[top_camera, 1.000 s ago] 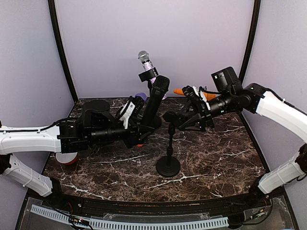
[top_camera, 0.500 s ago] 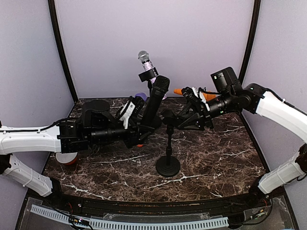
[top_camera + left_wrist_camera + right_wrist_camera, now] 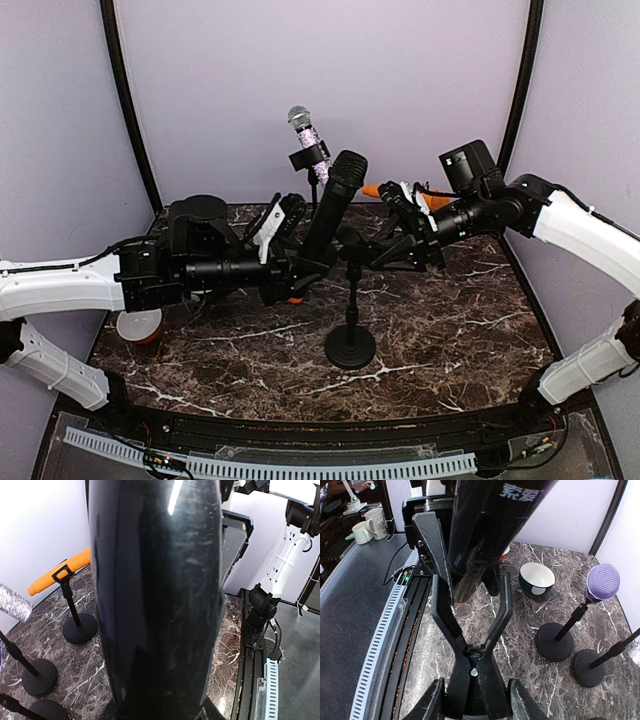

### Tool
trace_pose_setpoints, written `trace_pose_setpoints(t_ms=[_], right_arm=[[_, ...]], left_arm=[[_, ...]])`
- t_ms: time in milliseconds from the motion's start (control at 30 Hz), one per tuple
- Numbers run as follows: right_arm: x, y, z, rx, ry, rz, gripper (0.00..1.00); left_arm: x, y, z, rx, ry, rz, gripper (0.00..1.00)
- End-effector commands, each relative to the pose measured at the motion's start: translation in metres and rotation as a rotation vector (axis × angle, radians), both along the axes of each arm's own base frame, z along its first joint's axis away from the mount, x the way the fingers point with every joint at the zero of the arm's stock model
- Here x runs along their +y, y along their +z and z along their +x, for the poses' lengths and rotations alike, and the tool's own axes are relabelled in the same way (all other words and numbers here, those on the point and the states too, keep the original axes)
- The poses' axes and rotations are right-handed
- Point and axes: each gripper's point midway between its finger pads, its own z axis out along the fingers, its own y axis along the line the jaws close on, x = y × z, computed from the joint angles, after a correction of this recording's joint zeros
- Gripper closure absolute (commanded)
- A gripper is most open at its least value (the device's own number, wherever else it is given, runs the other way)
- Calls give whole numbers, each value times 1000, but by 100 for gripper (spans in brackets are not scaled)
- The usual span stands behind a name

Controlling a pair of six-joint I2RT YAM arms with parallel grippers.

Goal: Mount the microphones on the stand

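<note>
My left gripper (image 3: 298, 268) is shut on the lower body of the black microphone (image 3: 335, 200), which leans up to the right and fills the left wrist view (image 3: 155, 600). Its orange end (image 3: 291, 300) pokes out below. My right gripper (image 3: 378, 250) is shut on the handles of the clip (image 3: 470, 630) atop the front stand (image 3: 352, 305); the clip's jaws are spread, and the black microphone (image 3: 485, 530) hangs just left of them. The glittery lilac microphone (image 3: 305, 135), the orange microphone (image 3: 373, 190) and the purple microphone (image 3: 603, 581) sit on their own stands behind.
A white-and-red bowl (image 3: 140, 325) lies under my left arm, and a dark bowl with a white inside (image 3: 536, 577) sits under my left gripper. Round stand bases (image 3: 80, 627) crowd the back of the marble table (image 3: 450, 330). Purple walls close in the back and sides.
My left gripper lifted the black microphone and carried it right, toward the clip. My right gripper closed on the clip's handles, spreading its jaws.
</note>
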Motion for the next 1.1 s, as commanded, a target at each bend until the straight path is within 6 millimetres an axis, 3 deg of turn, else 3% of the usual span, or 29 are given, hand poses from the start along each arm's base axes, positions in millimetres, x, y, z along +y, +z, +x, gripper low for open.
trace_pose_setpoints(t_ms=[0,300,633,1067], right_arm=[[6,5,-5,25,29,29,100],[7,8,-6,76,38,55,100],[8,15,-5,142,59,93,100],[5,18,0,162,50,108,100]], left_arm=[[-8,23,-6,-46,-62,-15,100],[-20,8,-3,-53,-85,60,100],[-28,-25,-6,-64,-103,208,100],[-3,-44,-11,-16,-42,218,100]])
